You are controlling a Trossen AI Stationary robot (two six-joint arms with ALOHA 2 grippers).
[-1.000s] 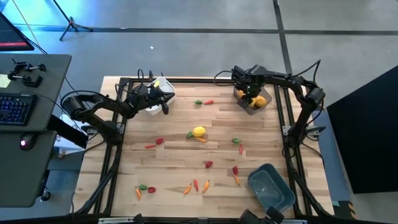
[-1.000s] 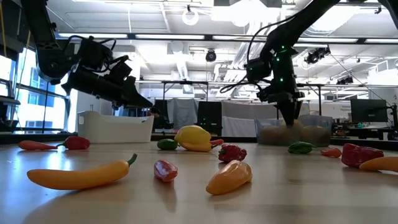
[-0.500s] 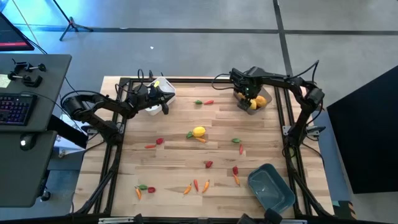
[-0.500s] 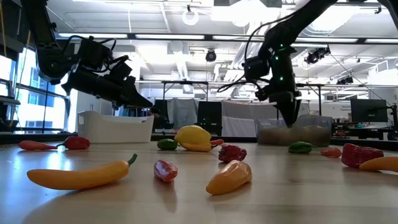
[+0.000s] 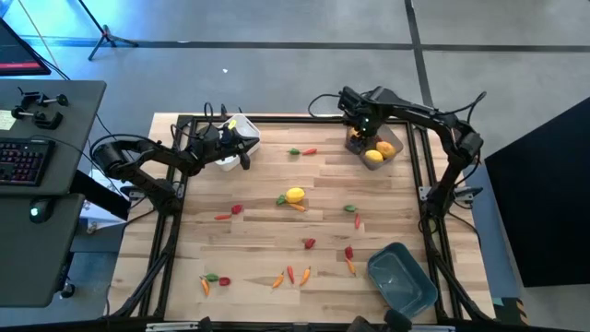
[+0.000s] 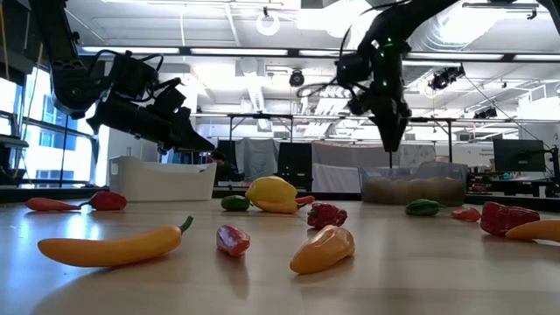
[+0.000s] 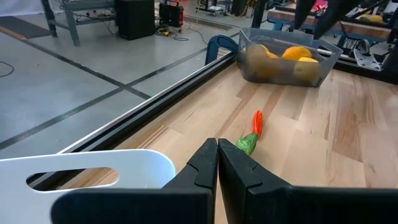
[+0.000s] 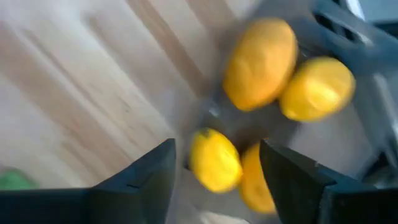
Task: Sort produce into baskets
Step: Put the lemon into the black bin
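Observation:
My right gripper (image 8: 217,163) hangs open, pointing down, above the translucent grey basket (image 5: 358,146) at the table's far right; nothing is between its fingers. Several yellow and orange round fruits (image 8: 261,62) lie in that basket. My left gripper (image 7: 217,148) is shut and holds nothing; it hovers over the white basket (image 7: 93,174) at the far left. A lemon (image 5: 294,195) lies mid-table. Small red, orange and green pieces (image 5: 290,275) are scattered on the wood. In the low view a long yellow pepper (image 6: 114,248) lies nearest.
A blue-teal basket (image 5: 403,279) stands at the near right corner. A green and a red piece (image 7: 254,132) lie between the white and grey baskets. A black rail frame (image 5: 175,221) runs round the table. Bare wood (image 5: 258,235) lies between the scattered pieces.
My right gripper has risen straight out of the grey basket and now hangs clear above its rim, shifted slightly toward the table's left. The fruits stay in the basket.

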